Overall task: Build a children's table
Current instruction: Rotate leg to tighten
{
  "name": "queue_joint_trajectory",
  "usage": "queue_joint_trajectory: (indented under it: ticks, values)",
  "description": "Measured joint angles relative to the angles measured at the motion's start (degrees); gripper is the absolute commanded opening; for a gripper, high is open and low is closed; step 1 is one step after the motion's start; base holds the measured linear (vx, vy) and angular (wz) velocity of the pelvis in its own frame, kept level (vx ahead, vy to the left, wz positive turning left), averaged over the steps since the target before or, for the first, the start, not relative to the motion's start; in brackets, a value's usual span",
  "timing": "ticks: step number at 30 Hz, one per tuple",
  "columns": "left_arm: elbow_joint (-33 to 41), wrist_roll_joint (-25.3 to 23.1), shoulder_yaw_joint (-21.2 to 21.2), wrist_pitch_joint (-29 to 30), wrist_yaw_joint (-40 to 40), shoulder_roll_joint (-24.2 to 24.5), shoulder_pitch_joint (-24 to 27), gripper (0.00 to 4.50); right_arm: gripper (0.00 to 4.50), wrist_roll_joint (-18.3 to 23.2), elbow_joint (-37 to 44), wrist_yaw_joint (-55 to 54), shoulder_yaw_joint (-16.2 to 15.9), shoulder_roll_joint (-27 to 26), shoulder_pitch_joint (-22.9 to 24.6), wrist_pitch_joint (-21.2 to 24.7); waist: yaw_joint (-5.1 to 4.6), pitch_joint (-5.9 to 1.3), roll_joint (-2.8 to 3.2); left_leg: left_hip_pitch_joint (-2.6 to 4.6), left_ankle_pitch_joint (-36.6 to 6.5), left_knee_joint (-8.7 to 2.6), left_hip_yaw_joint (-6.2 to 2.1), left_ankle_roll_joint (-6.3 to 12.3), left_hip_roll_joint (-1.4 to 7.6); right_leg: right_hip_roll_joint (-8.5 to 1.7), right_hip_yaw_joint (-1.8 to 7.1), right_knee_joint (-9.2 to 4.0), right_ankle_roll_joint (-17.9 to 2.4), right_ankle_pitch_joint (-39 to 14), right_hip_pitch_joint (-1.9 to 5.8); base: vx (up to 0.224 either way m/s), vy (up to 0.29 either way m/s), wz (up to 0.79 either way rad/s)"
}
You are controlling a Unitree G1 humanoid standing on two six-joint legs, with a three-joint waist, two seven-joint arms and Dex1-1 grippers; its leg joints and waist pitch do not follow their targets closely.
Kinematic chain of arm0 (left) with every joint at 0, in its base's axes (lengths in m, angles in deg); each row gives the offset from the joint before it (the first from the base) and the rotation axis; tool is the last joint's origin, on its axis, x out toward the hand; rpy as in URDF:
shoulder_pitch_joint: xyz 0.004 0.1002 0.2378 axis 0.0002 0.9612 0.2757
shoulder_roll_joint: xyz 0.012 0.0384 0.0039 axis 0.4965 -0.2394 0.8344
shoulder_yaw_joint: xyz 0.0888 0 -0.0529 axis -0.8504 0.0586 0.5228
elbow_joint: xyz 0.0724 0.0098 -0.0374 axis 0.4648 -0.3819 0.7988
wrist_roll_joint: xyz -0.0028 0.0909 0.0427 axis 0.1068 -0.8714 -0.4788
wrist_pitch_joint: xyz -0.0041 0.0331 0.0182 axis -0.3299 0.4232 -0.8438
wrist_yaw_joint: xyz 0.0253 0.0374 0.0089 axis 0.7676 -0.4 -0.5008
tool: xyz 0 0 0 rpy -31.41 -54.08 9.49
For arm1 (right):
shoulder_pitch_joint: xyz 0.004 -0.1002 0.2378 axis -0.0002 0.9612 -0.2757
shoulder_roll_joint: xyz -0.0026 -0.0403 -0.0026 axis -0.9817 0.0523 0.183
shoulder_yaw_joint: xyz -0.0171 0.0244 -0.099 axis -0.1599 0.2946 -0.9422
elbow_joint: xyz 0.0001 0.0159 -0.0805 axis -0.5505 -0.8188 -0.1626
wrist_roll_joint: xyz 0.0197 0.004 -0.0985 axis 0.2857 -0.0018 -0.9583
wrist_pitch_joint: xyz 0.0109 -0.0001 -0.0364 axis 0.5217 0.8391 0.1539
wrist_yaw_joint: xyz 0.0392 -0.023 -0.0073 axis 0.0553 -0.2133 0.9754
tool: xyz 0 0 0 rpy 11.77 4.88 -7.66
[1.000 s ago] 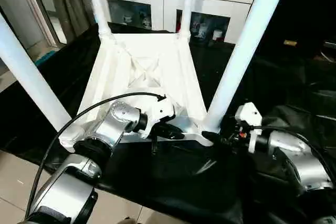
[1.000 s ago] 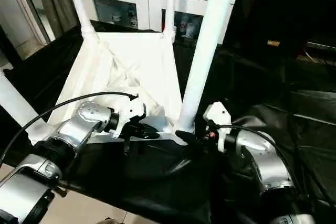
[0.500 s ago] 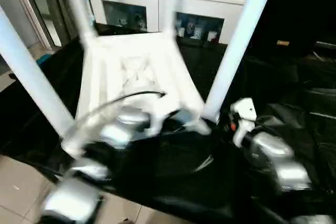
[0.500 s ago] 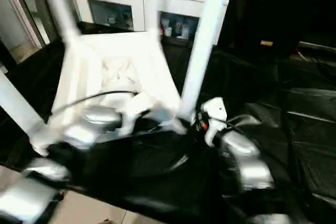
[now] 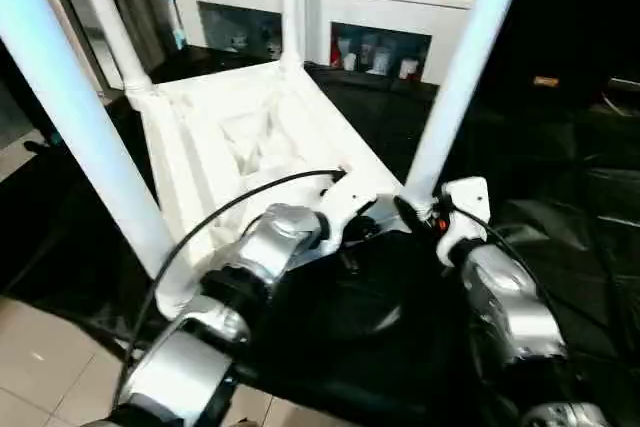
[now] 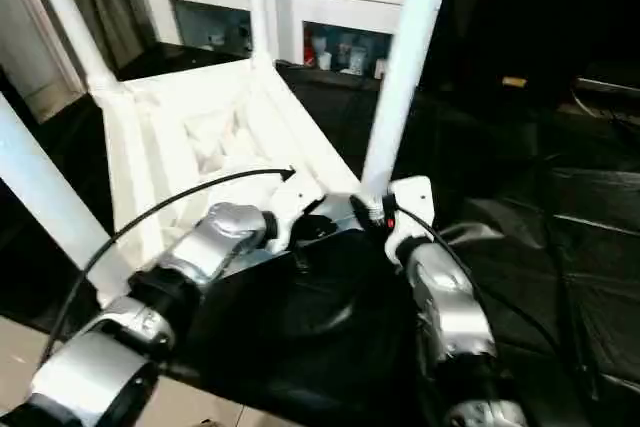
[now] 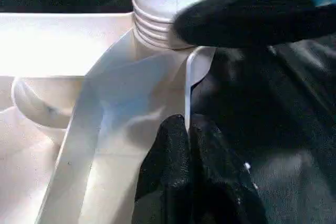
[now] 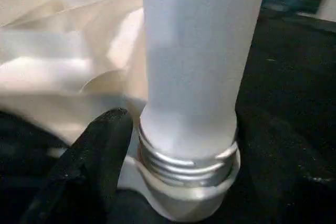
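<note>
The children's table (image 5: 250,137) lies upside down on black cloth, ribbed underside up, with its white legs standing in the corner sockets. My left gripper (image 5: 350,237) is shut on the thin rim of the near edge (image 7: 187,93), close to the near right corner. My right gripper (image 5: 412,215) sits at the base of the near right leg (image 5: 455,87), against its threaded end (image 8: 184,156) where it enters the socket. How tightly it bears on the leg is hidden.
A white cabinet with glass doors (image 5: 330,7) stands behind the table. Black cloth (image 5: 560,167) covers the floor to the right and in front. Pale tiles (image 5: 40,367) show at the near left. The near left leg (image 5: 80,117) rises close beside my left arm.
The table has turned on the cloth: its far end swung left while the near right corner moved away toward the back. My left gripper kept hold of the rim and moved right.
</note>
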Motion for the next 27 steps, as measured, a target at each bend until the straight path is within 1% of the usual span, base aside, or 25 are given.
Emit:
queue_joint_trajectory:
  ticks: [3,5,6,8,10,11,13,14,15,17,19,22,23,25,27]
  values:
    - [2.2,0.4,-0.6,-0.7,5.2,2.9,1.0,0.00,3.75,2.2,1.6,8.2,-0.7,4.6,1.1,0.5,0.26,-0.01,0.02,-0.02,0.0,-0.06,0.00,-0.01,0.02,0.01,-0.02,-0.02,0.0,0.0,-0.04,0.000,0.000,0.00]
    - [5.1,1.7,-1.1,-2.1,11.5,6.1,2.8,0.00,3.75,3.5,2.4,14.5,-1.9,7.6,1.5,0.6,0.21,0.02,-0.05,-0.08,0.0,-0.12,0.01,-0.02,0.02,0.01,-0.02,-0.05,-0.2,0.1,-0.06,0.000,0.000,0.00]
    - [5.9,2.4,-1.3,-2.3,13.9,6.9,3.3,0.00,3.75,3.9,2.7,16.4,-2.2,8.1,1.7,0.8,0.36,0.02,-0.05,-0.07,-0.1,-0.16,0.01,0.00,0.02,0.01,-0.02,-0.04,-0.2,0.0,-0.11,0.000,0.000,0.00]
    - [8.1,3.7,-1.8,-2.4,18.7,9.1,4.5,0.00,3.75,5.5,4.6,21.1,-3.0,9.6,2.4,2.1,1.00,0.02,-0.03,-0.13,0.0,-0.17,0.01,0.08,0.02,0.01,-0.03,-0.03,-0.2,0.0,-0.31,0.000,0.000,0.00]
    - [9.8,4.3,-2.6,-2.6,22.6,11.0,5.2,0.00,3.75,6.4,5.9,26.2,-4.5,12.2,3.2,2.9,1.92,0.02,-0.04,-0.22,0.0,-0.15,0.05,0.22,0.01,-0.01,0.00,-0.04,-0.2,-0.1,-0.32,0.000,0.000,0.00]
    - [10.2,4.5,-2.8,-2.8,24.0,11.5,5.5,0.00,3.75,6.4,5.9,27.8,-4.7,13.0,3.4,2.9,2.25,0.03,-0.05,-0.25,0.0,-0.11,0.08,0.27,0.01,-0.03,0.01,-0.06,-0.2,-0.1,-0.32,0.000,0.000,0.00]
    - [10.2,4.7,-2.9,-3.0,25.4,12.0,5.7,0.00,3.75,6.5,5.9,29.8,-4.8,13.7,3.4,3.0,2.43,0.04,-0.07,-0.30,0.0,0.01,0.10,0.29,0.00,-0.06,0.03,-0.04,-0.2,-0.1,-0.30,0.000,0.000,0.00]
    - [10.4,4.7,-2.8,-3.0,25.5,12.1,5.8,0.00,3.75,6.6,5.9,30.3,-4.8,13.8,3.4,3.1,2.41,0.04,-0.08,-0.31,-0.1,0.05,0.11,0.22,0.00,-0.08,0.04,-0.03,-0.2,-0.1,-0.30,0.000,0.000,0.00]
    - [10.7,4.7,-2.9,-3.0,25.5,12.2,5.9,0.00,3.59,6.8,5.9,30.8,-4.9,13.9,3.4,3.1,2.37,0.05,-0.09,-0.31,-0.1,0.08,0.12,0.09,0.00,-0.08,0.05,-0.03,-0.2,0.0,-0.29,0.000,0.000,0.00]
    - [11.8,4.8,-2.8,-2.5,26.1,12.6,6.5,0.00,3.59,7.5,5.9,31.7,-5.0,14.2,3.4,3.3,2.26,0.09,-0.15,-0.29,-0.2,0.09,0.11,0.05,0.00,-0.08,0.04,0.00,-0.2,0.0,-0.27,0.000,0.000,0.00]
    - [12.4,5.0,-2.8,-2.2,26.8,12.8,6.9,0.00,3.31,7.7,5.9,32.4,-5.1,14.2,3.4,3.6,2.25,0.09,-0.16,-0.28,-0.2,0.08,0.10,0.05,0.01,-0.07,0.03,0.01,-0.2,0.0,-0.28,0.000,0.000,0.00]
    - [12.8,5.0,-2.8,-1.7,26.8,12.9,6.9,0.00,3.08,7.9,5.9,32.7,-5.3,14.0,3.4,3.8,2.27,0.10,-0.17,-0.29,-0.2,0.07,0.09,0.05,0.01,-0.07,0.02,0.01,-0.2,-0.1,-0.29,0.000,0.000,0.00]
    - [12.8,5.0,-2.8,-1.7,26.8,12.9,6.9,0.00,3.08,7.9,5.9,32.7,-5.4,14.0,3.4,3.8,2.25,0.10,-0.17,-0.29,-0.2,0.07,0.09,0.06,0.01,-0.07,0.03,0.01,-0.2,-0.1,-0.28,0.000,0.000,0.00]
    - [12.8,5.0,-2.8,-1.7,26.8,12.9,6.9,0.00,2.86,7.9,5.9,32.7,-5.4,13.9,3.4,3.8,2.24,0.10,-0.17,-0.30,-0.2,0.08,0.10,0.06,0.01,-0.07,0.03,0.01,-0.2,-0.1,-0.28,0.000,0.000,0.00]
    - [12.8,4.9,-2.8,-1.7,26.7,12.9,6.9,0.00,2.79,7.9,5.9,32.6,-5.4,13.8,3.4,3.8,2.24,0.10,-0.17,-0.29,-0.2,0.08,0.09,0.06,0.01,-0.07,0.03,0.02,-0.2,-0.1,-0.28,0.000,0.000,0.00]
